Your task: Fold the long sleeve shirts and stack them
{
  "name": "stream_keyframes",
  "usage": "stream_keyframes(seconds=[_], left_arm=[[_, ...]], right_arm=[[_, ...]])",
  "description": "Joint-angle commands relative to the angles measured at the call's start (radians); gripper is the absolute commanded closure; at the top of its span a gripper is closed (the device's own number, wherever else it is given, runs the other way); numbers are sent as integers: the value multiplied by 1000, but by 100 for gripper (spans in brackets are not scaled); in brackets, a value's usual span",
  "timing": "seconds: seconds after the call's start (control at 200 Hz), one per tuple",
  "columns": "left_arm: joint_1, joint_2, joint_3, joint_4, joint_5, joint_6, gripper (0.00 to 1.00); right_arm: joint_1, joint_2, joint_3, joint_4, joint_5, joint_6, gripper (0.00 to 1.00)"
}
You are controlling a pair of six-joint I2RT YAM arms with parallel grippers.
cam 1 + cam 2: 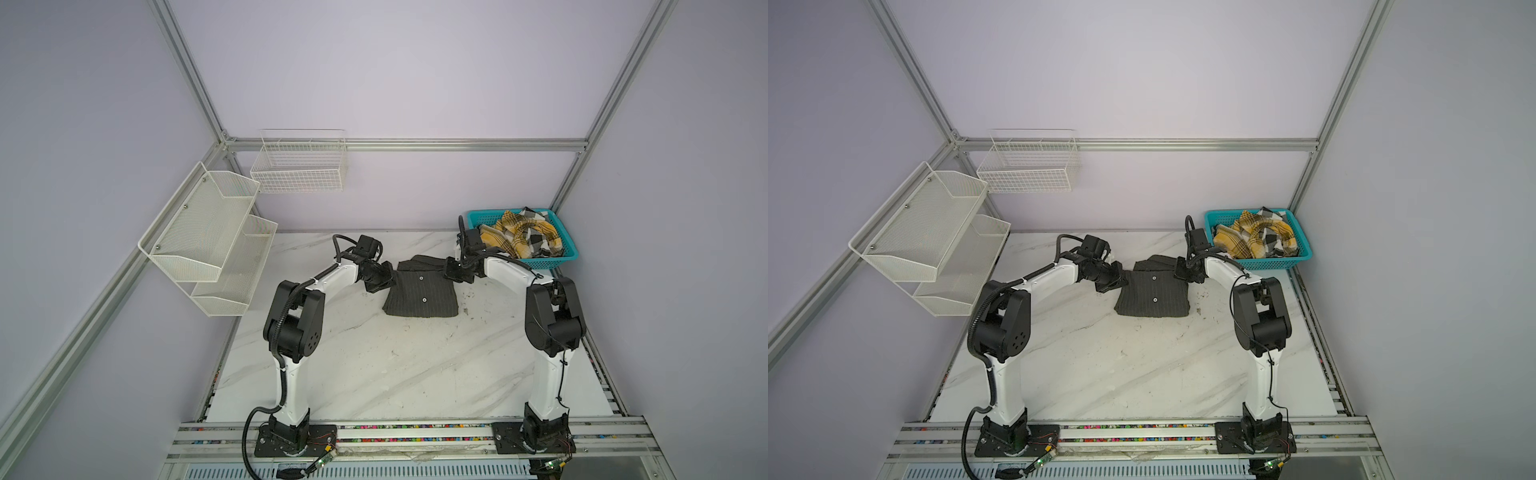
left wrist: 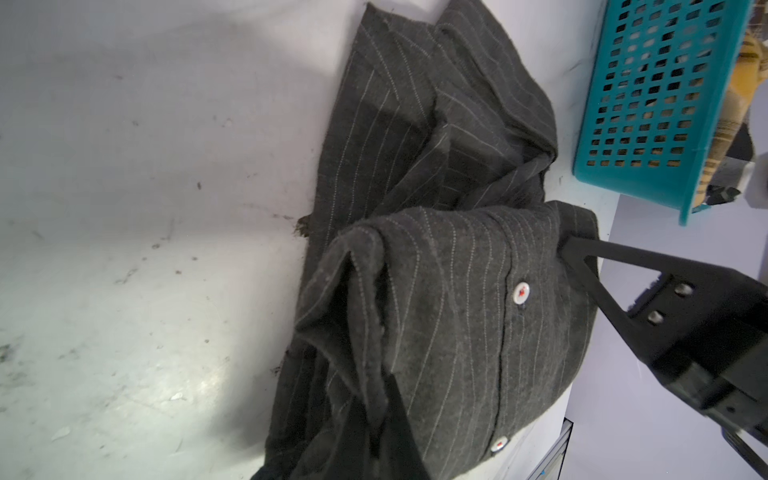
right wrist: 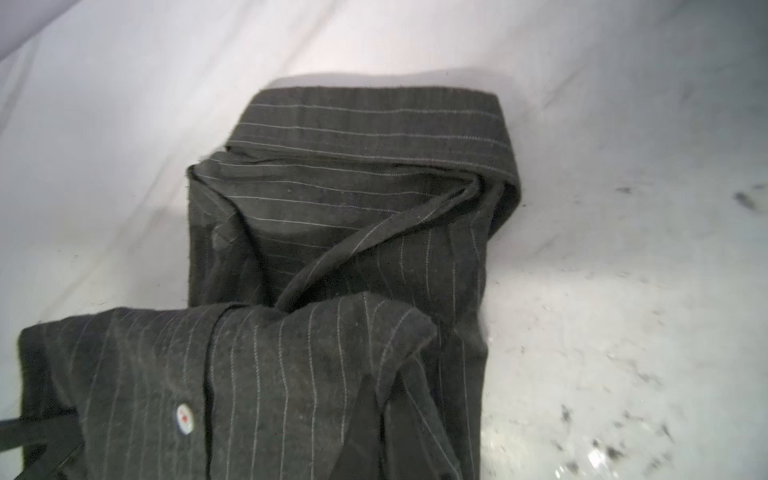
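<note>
The dark charcoal pinstriped shirt (image 1: 419, 293) (image 1: 1152, 293) lies folded into a small rectangle at the middle back of the marble table, with two light buttons facing up. My left gripper (image 1: 392, 279) (image 2: 386, 432) is shut on the corner of the top fold at the shirt's left edge. At the right edge, my right gripper (image 1: 446, 270) (image 3: 386, 415) is shut on the opposite corner of that fold. The shirt's collar end (image 3: 374, 124) lies rumpled beyond the fold. The yellow, black and white plaid shirt (image 1: 519, 237) (image 1: 1254, 237) sits crumpled in the basket.
The teal plastic basket (image 1: 557, 259) (image 2: 648, 104) stands at the back right corner, just behind my right arm. White mesh shelves (image 1: 208, 232) and a wire basket (image 1: 299, 166) hang on the left and back walls. Bare marble tabletop (image 1: 395, 365) stretches in front of the shirt.
</note>
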Motion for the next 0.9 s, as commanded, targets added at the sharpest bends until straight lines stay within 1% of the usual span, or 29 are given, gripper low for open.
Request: stream_keyframes(seconds=[0.0,0.08,0.12,0.21,0.26,0.29,0.295,0.325,0.345,0.395,0.425,0.45,0.49,0.515,0.62,0.68,0.73,0.795,0.84,0.89], left_arm=[[-9,1,162,55,-2,28,100],[-8,78,251,68,5,44,100],[-5,131,301,80,15,47,100],[2,287,464,87,78,34,100],[2,391,570,76,81,20,100],[2,448,634,77,87,10,92],[2,459,645,77,90,10,91],[3,517,715,67,99,1,77],[5,555,761,55,104,-3,69],[7,628,864,13,109,-4,53],[11,648,891,-3,112,-2,47],[12,650,895,-10,118,0,43],[17,621,866,-21,113,13,37],[22,586,825,-17,96,18,34],[42,354,568,95,47,28,20],[48,224,465,94,-13,54,16],[47,128,382,85,-47,65,18],[34,46,279,83,-28,67,25],[16,5,206,83,-7,68,31],[-8,-18,128,95,21,63,40]], right_arm=[[-19,-87,-12,89,59,45,100],[-36,-54,11,116,68,59,100],[-41,-24,39,116,93,60,100],[-63,30,78,135,153,67,100],[-83,66,79,158,154,84,100],[-93,98,89,161,146,88,100],[-95,106,91,161,145,89,99],[-99,146,116,150,133,96,83],[-100,174,136,131,131,103,75],[-102,219,188,64,148,75,63],[-102,213,190,55,159,60,58],[-102,194,163,62,166,56,50],[-101,142,116,91,178,63,37],[-98,109,97,95,182,64,34],[-79,10,73,18,218,50,33],[-47,-46,45,-1,242,48,34],[-18,-75,37,-31,288,49,36],[3,-84,41,-57,318,47,39],[9,-76,45,-57,312,45,43],[9,-48,61,-58,282,47,49]])
